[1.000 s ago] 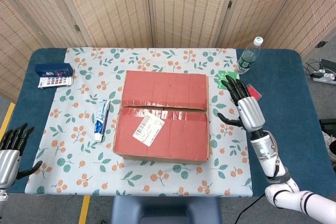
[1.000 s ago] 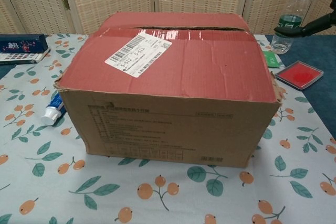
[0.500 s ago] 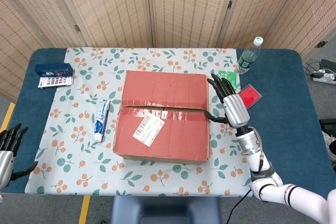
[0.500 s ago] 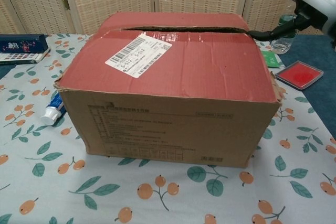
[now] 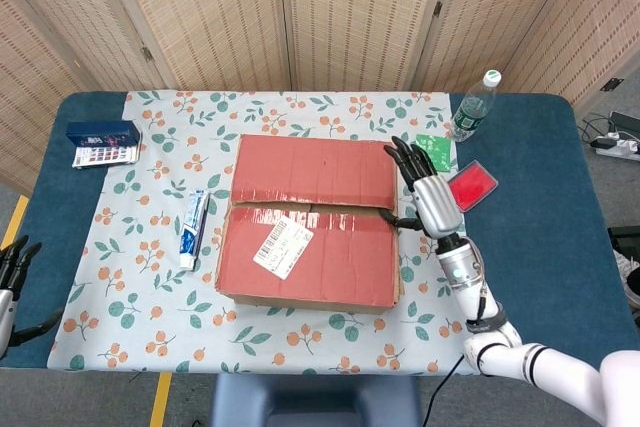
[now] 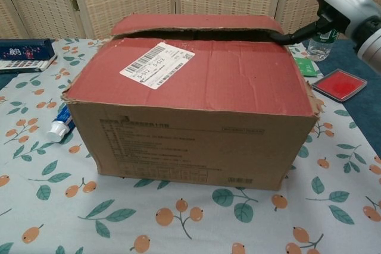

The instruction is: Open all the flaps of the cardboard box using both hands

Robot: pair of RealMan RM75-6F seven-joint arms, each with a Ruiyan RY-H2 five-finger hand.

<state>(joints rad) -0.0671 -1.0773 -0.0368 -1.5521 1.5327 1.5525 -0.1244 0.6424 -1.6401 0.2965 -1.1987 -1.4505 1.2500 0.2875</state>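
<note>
Progress: my right hand (image 5: 428, 199), fingers spread and gripping nothing, has slid in to the right end of the seam on the cardboard box (image 5: 310, 222) mid-table, thumb hooked under, lifting the far flap (image 6: 196, 23) slightly; my left hand (image 5: 12, 272) waits open, near-left.

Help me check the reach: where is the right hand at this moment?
In the head view the right hand is at the right edge of the cardboard box, thumb at the seam between the flaps, with the red pad just beyond.
</note>
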